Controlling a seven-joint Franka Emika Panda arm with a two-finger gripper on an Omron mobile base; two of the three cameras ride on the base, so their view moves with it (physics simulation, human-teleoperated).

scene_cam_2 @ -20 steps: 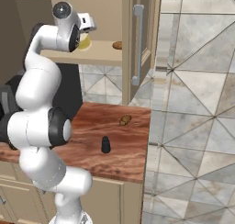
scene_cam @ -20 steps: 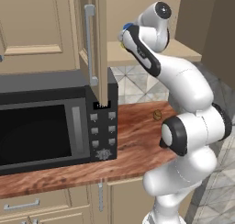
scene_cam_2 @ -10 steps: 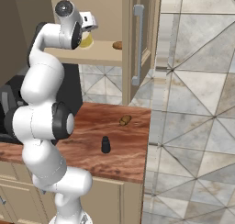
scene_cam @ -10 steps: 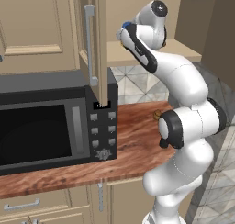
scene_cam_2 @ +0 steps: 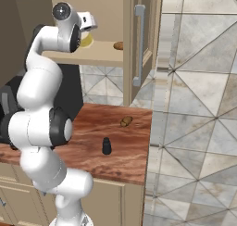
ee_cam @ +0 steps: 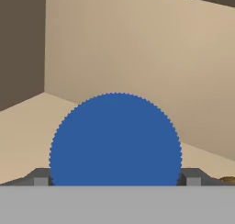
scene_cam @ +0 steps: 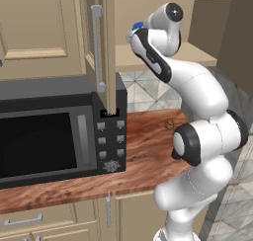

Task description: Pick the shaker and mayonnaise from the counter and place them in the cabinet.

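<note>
The mayonnaise [scene_cam_2: 85, 40] is held above the shelf inside the cabinet [scene_cam_2: 99, 57], its blue lid [ee_cam: 115, 140] seen from above in the hand view. My gripper [scene_cam_2: 88, 23] is closed on the jar, with a fingertip [ee_cam: 41, 178] against each side of the lid. In the left base view the lid [scene_cam: 137, 25] peeks out behind the hand. The black shaker [scene_cam_2: 106, 146] stands upright on the counter [scene_cam_2: 132, 155], well below the gripper and near the front edge.
The cabinet door [scene_cam_2: 139, 40] hangs open with its silver bar handle toward me. A black microwave [scene_cam: 49, 131] takes up the counter's left. One brown lump [scene_cam_2: 126, 121] lies on the counter, another [scene_cam_2: 118, 45] on the shelf right of the jar. Tiled wall lies to the right.
The arm has barely shifted. The jaws stay closed and the jar stays between them.
</note>
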